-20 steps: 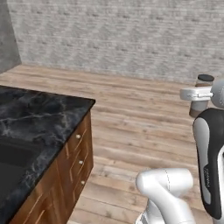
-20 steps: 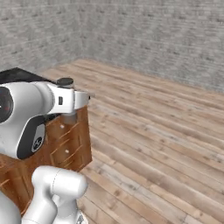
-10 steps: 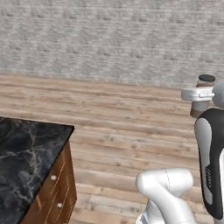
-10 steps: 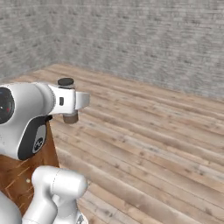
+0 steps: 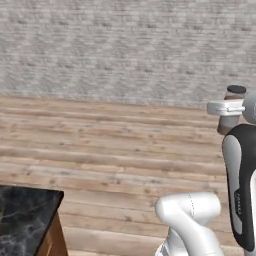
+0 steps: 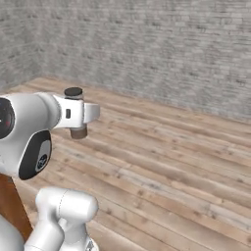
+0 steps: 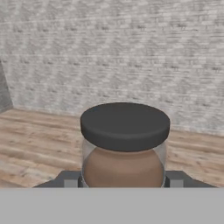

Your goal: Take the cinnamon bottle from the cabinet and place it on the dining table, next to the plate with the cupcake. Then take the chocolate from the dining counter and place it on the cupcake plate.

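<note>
My gripper (image 5: 229,108) is shut on the cinnamon bottle (image 5: 236,90), holding it upright in the air at the right edge of the left base view. From the right base, the black cap of the bottle (image 6: 73,92) stands above the white hand and its brown bottom hangs below my gripper (image 6: 77,113). Seen from the hand, the bottle (image 7: 124,131) stands close in front, with the gripper (image 7: 124,181) closed on its sides. The cabinet, plate, cupcake and chocolate are out of view.
A corner of a black, pale-veined marble slab (image 5: 22,220) on a wooden base (image 5: 52,242) sits at the lower left. I cannot tell whether it is the dining table. Bare wooden floor (image 6: 166,162) runs ahead to a grey brick wall (image 5: 125,50).
The wall has come nearer, so the base is driving forward. The marble slab has slid left and down toward the frame's corner. The bottle stays in the gripper, unchanged.
</note>
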